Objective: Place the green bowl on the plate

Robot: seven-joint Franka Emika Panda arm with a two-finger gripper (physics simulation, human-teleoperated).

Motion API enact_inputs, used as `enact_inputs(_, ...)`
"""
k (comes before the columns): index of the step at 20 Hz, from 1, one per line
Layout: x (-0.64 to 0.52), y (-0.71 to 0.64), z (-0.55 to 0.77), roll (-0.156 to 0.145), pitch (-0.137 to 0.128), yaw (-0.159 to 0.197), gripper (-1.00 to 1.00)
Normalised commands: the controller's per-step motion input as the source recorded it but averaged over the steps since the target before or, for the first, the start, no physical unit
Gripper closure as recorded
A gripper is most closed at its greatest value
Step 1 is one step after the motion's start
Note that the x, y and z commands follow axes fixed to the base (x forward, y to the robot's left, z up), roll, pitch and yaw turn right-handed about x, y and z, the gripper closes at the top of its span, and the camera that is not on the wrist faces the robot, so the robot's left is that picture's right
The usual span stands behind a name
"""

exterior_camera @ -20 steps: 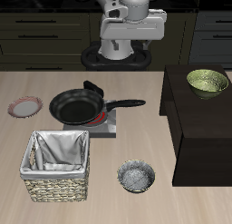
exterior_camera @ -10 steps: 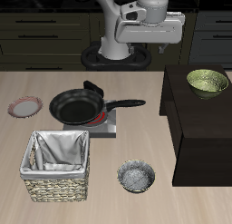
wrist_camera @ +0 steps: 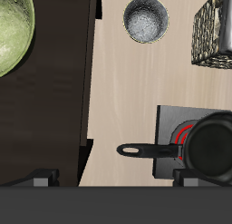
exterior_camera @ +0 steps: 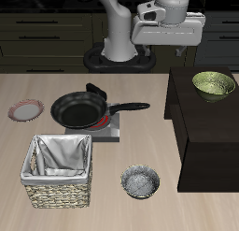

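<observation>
The green bowl (exterior_camera: 214,83) stands upright on top of a dark cabinet (exterior_camera: 201,132) at the table's side; it also shows in the wrist view (wrist_camera: 9,33), cut by the frame edge. The plate (exterior_camera: 26,110), whitish with a pinkish-red rim, lies on the table at the opposite side and is out of the wrist view. My gripper (exterior_camera: 168,51) hangs high above the table's back, behind the cabinet and apart from the bowl. In the wrist view its fingertips (wrist_camera: 41,180) stand wide apart, so the gripper (wrist_camera: 113,180) is open and empty.
A black frying pan (exterior_camera: 79,109) sits on a small burner (exterior_camera: 109,130) between bowl and plate, its handle toward the cabinet. A lined wicker basket (exterior_camera: 60,169) and a grey metallic bowl (exterior_camera: 141,182) stand near the front edge.
My gripper has moved sideways along the table's back toward the green bowl's side. Nothing on the table has moved.
</observation>
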Motion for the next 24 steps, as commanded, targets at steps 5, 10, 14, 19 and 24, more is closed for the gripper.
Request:
enact_inputs(5, 0.23, 0.22, 0.02, -0.022, 0.017, -0.01, -1.0)
enact_inputs(10, 0.21, 0.21, 0.04, 0.015, 0.023, -0.007, -1.0)
enact_inputs(14, 0.18, 0.26, 0.06, -0.028, 0.009, -0.018, -1.0)
enact_inputs(19, 0.19, 0.15, 0.08, -0.028, 0.002, -0.014, -1.0)
enact_inputs(24, 0.26, 0.06, 0.05, -0.043, -0.005, -0.011, -1.0)
